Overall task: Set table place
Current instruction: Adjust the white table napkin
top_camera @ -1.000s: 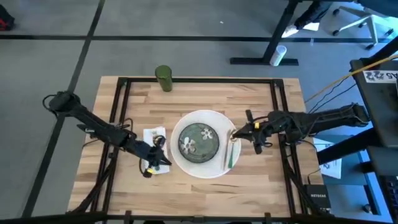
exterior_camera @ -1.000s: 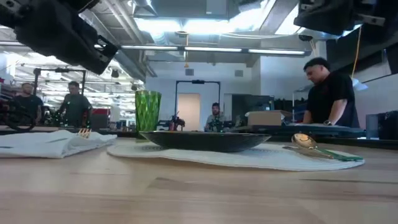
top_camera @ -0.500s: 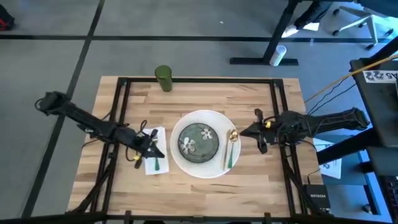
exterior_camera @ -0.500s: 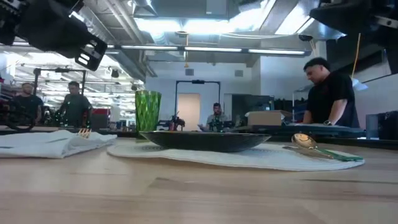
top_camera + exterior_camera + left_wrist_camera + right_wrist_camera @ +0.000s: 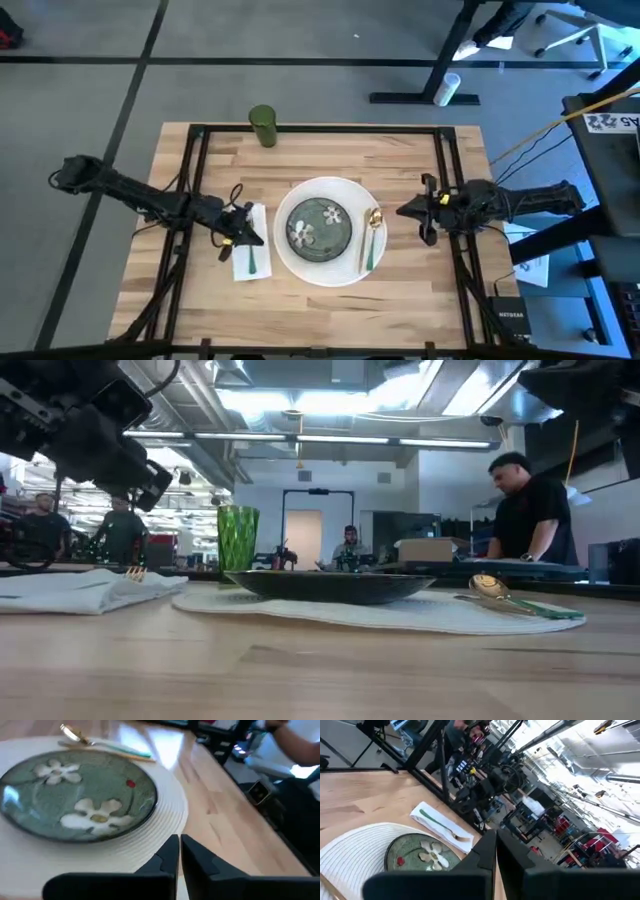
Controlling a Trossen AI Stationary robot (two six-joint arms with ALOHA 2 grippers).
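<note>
A green flowered plate (image 5: 319, 225) sits on a round white placemat (image 5: 330, 268) in the middle of the table (image 5: 400, 160). A spoon (image 5: 371, 238) with a gold bowl and green handle lies on the mat's right part. A white napkin (image 5: 249, 250) lies left of the mat and carries a green-handled fork (image 5: 251, 259). A green cup (image 5: 263, 125) stands at the far edge. My left gripper (image 5: 250, 232) hovers shut above the napkin's far end, raised in the low view (image 5: 140, 470). My right gripper (image 5: 402, 212) hangs shut to the right of the spoon.
Black rails (image 5: 196, 160) run along the table's edges. People stand and sit in the room beyond the far edge, one close by at the right (image 5: 530, 510). Bare wood shows on the table's near part (image 5: 320, 310) and far part (image 5: 350, 155).
My left gripper has drawn back from the napkin's near end toward the table's left and far side, sinking a little. My right gripper has pulled away from the spoon toward the table's right edge. The fork, napkin and spoon lie where they were.
</note>
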